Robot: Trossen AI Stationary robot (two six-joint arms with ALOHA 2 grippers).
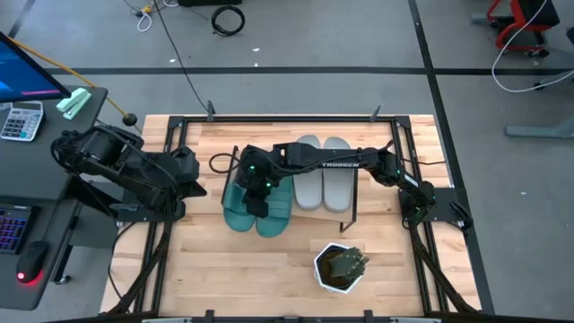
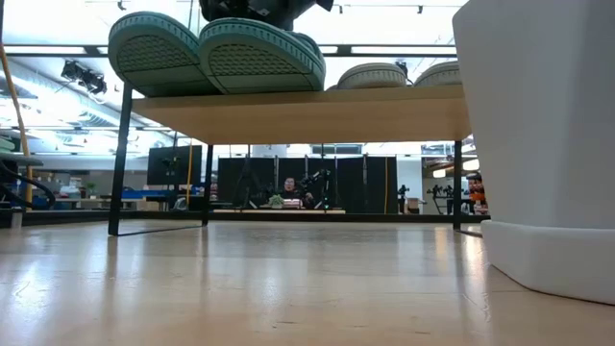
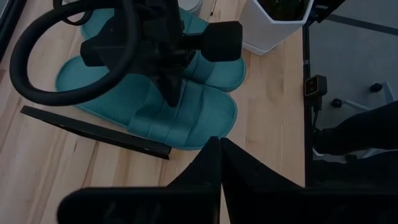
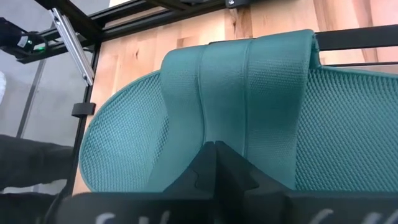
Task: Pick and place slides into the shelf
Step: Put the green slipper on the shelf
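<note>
High view: right gripper [image 1: 257, 190] shut, empty, at a teal slide's [image 1: 274, 205] strap on the shelf [image 2: 298, 113]. Grey slides [image 1: 323, 172] right of it. Left gripper [image 1: 191, 176] shut, empty, left of shelf.

2 teal slides [image 1: 257, 205] right under the right gripper [image 1: 258, 199], 2 grey slides [image 1: 323, 172] just beside it, 1 shelf [image 2: 307, 113], 1 white plant pot [image 1: 340, 267] near it.

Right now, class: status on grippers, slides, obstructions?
Right gripper shut, empty, at teal rubber slide's strap atop light-wood shelf. Left gripper shut, empty. Nothing obstructing.
</note>
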